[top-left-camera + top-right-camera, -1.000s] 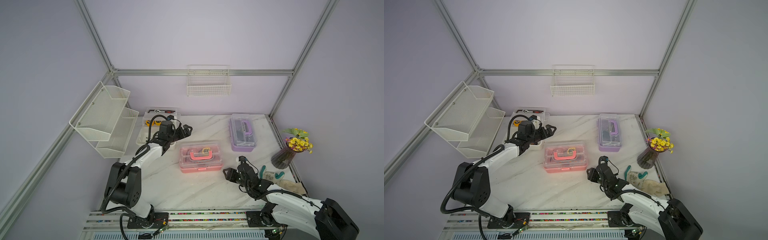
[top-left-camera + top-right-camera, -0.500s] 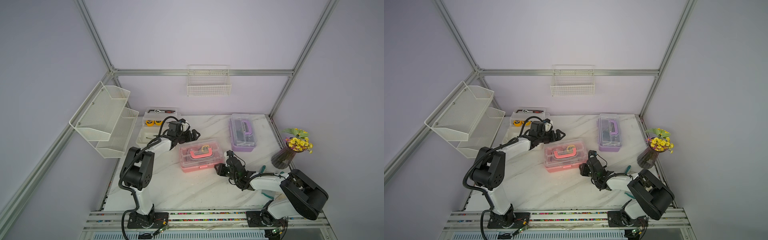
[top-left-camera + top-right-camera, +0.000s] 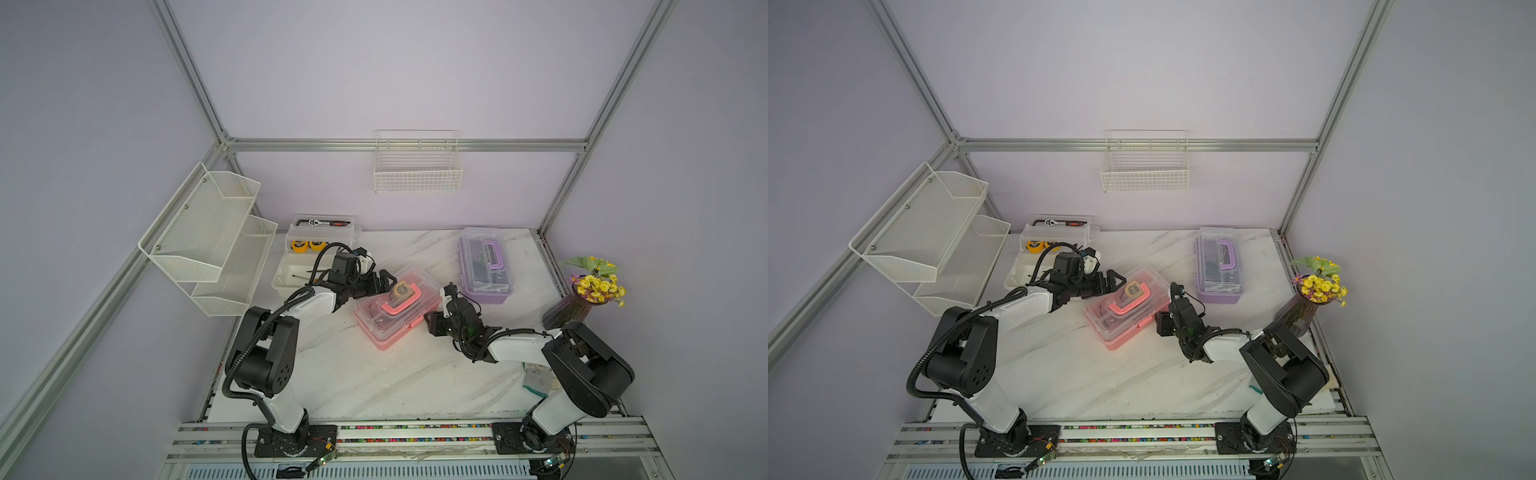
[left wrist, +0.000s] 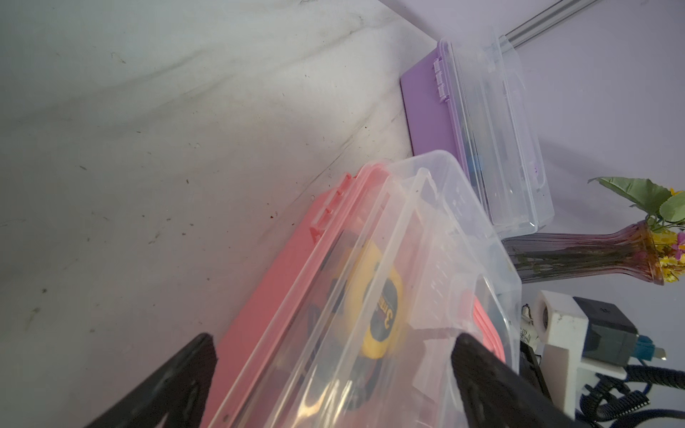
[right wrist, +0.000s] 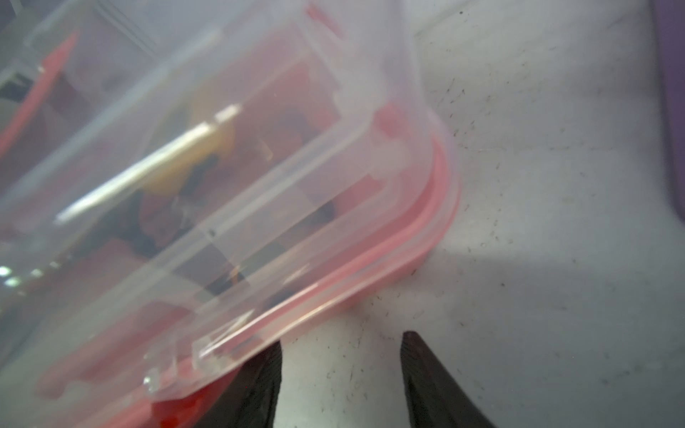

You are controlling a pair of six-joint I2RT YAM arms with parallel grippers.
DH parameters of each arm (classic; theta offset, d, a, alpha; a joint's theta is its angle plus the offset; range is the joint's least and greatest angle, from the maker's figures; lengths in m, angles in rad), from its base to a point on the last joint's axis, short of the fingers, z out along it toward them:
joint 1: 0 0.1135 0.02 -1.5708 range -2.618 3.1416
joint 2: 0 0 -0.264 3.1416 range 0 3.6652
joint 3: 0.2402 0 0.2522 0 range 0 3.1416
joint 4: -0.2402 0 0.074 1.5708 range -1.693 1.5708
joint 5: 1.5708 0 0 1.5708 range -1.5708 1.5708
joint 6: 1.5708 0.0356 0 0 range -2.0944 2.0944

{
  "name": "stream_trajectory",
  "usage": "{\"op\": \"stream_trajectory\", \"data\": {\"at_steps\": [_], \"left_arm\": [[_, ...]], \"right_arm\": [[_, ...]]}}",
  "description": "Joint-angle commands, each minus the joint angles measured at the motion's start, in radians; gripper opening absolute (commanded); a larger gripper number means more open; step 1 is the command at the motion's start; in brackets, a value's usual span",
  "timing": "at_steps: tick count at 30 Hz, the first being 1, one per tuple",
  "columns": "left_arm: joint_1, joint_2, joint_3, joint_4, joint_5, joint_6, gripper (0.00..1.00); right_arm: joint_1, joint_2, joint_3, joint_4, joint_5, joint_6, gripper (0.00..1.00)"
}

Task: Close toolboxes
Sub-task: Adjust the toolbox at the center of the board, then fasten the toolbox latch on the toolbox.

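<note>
The left end effector [image 4: 333, 339] stands fully open at the end of the pink toolbox [image 3: 397, 311] that faces the left arm. In the left wrist view that end lies between the two black fingers [image 4: 178, 374]. No grip shows, and contact cannot be confirmed. The right end effector [image 5: 341, 339] is partly open, with only bare desk [image 3: 374, 374] between its tips. One finger [image 5: 259, 374] sits at the rim of a corner of the pink toolbox; blur hides whether it touches.

The pink toolbox lies skewed at the centre of the desk, between the two arms. Its clear lid is down on the base, and its pink handle [image 3: 392, 309] lies flat on the lid. A yellow tape measure [image 4: 381, 307] shows through the lid. Whether the latches are fastened cannot be told.

The purple toolbox [image 3: 484, 266] sits at the back of the desk on the right-arm side, lid down. The white toolbox [image 3: 291, 274] sits at the back on the left-arm side, its clear lid [image 3: 322, 232] raised.
</note>
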Motion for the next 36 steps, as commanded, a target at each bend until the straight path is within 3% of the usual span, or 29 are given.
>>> {"op": "stream_trajectory", "data": {"at_steps": [1, 7, 11, 20, 36], "left_arm": [[0.006, -0.047, 0.040, -0.051, -0.035, 0.052, 1.00], [0.006, 0.014, 0.143, -0.118, -0.034, 0.086, 1.00], [0.006, 0.038, 0.166, -0.130, -0.042, 0.092, 1.00], [-0.010, 0.078, 0.178, -0.145, -0.020, 0.097, 1.00], [-0.023, 0.100, 0.151, -0.175, -0.017, 0.103, 0.99]], "right_arm": [[-0.001, -0.060, -0.026, 0.014, -0.004, -0.119, 0.66], [0.001, -0.123, -0.159, 0.166, -0.023, -0.216, 0.72], [0.014, -0.117, -0.258, 0.378, -0.079, -0.294, 0.72], [0.096, 0.076, -0.329, 0.848, -0.113, -0.481, 0.73], [0.146, 0.259, -0.231, 1.032, -0.081, -0.509, 0.70]]}}
